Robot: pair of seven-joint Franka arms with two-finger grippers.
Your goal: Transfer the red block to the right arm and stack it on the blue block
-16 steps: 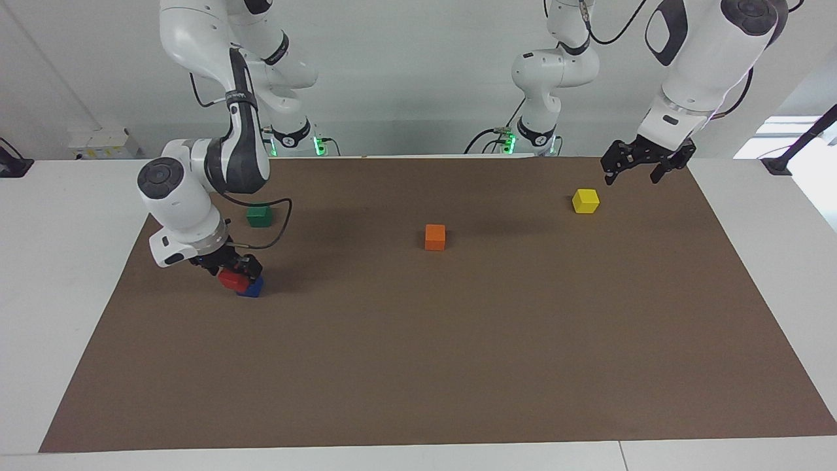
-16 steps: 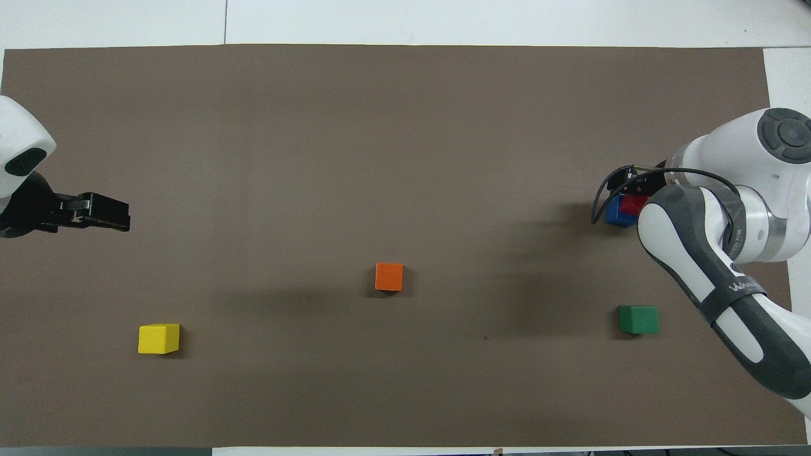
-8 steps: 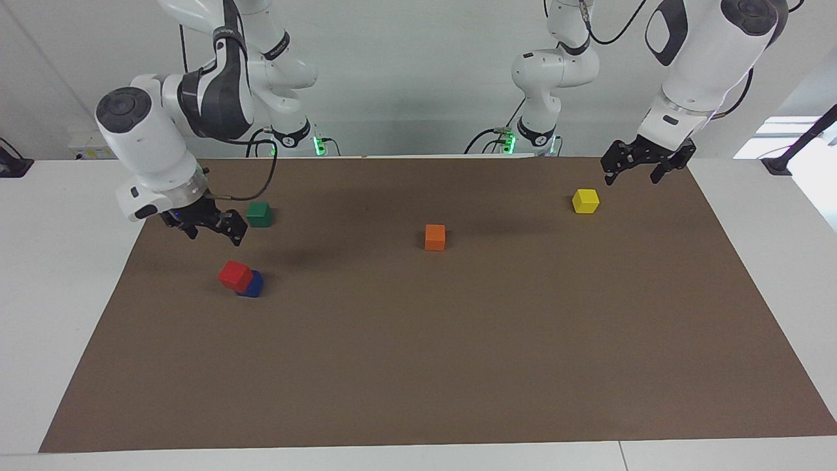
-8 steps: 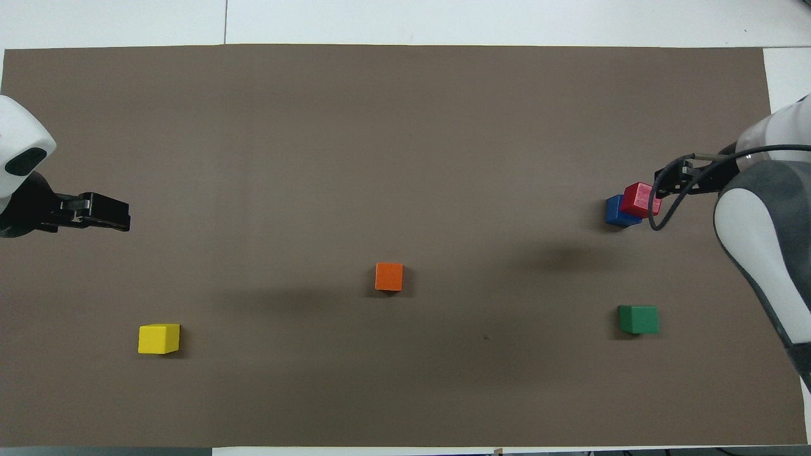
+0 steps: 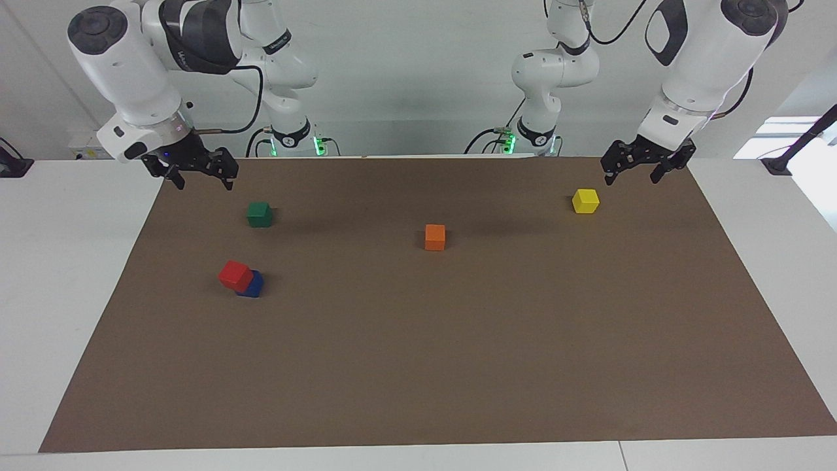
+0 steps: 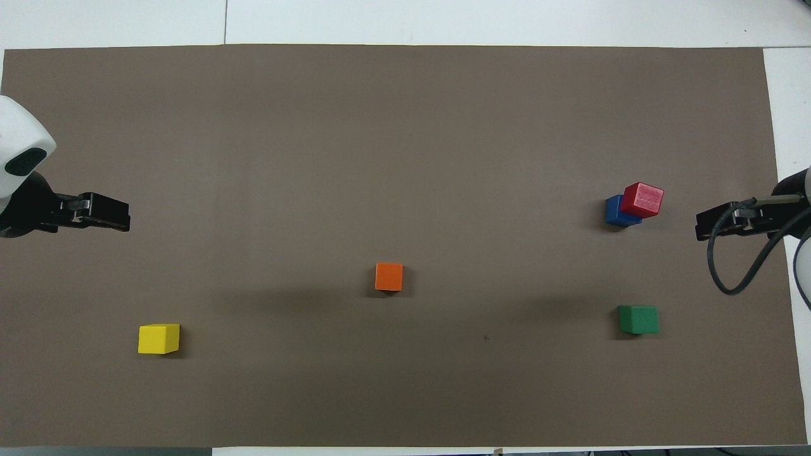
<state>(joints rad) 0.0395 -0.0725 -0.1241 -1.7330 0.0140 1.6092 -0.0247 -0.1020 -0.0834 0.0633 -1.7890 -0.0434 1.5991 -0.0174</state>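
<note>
Your right gripper (image 5: 193, 175) has let go of the red block (image 5: 235, 275) and climbed away since a second ago: then it was down on the stack, now it hangs high over the edge of the brown mat (image 5: 458, 366) at the right arm's end of the desk (image 5: 59, 275), near the green block (image 5: 259, 214). Its jaws stand wide apart and empty.

You see the red block sitting on the blue block (image 5: 252, 286), offset toward the right arm's end so it overhangs, and turned slightly against the cube below. As a cube it has no long axis.

The right arm (image 5: 140, 72) is raised, its wrist pointing down. Your left gripper (image 5: 647, 165) waits with jaws spread and empty, over the mat's edge near the yellow block (image 5: 585, 201). The orange block (image 5: 435, 237) sits mid-mat.
</note>
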